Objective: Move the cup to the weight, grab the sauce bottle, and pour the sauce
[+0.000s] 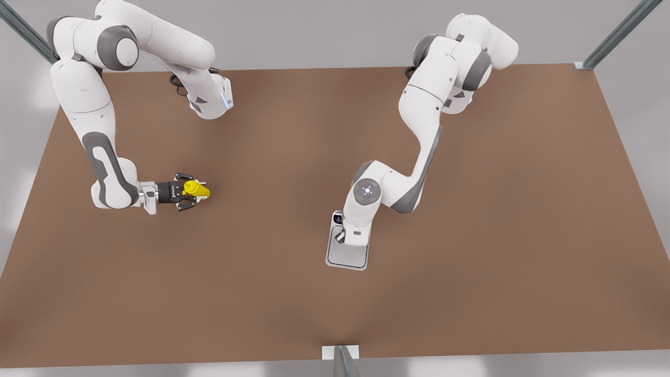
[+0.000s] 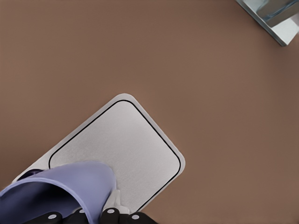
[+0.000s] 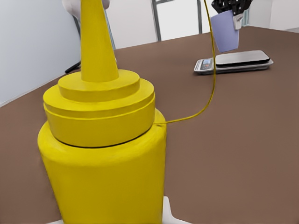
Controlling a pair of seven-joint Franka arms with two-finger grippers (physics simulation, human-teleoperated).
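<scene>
Above weight [image 1: 347, 255], left hand [image 3: 231, 10] holding cup [image 3: 224, 31]

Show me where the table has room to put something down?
Most of the brown table is bare: the wide stretch between the sauce bottle and the weight, and the front view's right beyond it. It is crowded where the left hand holds the cup above the weight.

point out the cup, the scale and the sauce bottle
cup [image 3: 226, 31], right wrist view, its lavender side wall
scale [image 2: 119, 149], left wrist view, bare middle of its silver plate
sauce bottle [image 1: 198, 189], front view, its yellow body
</scene>
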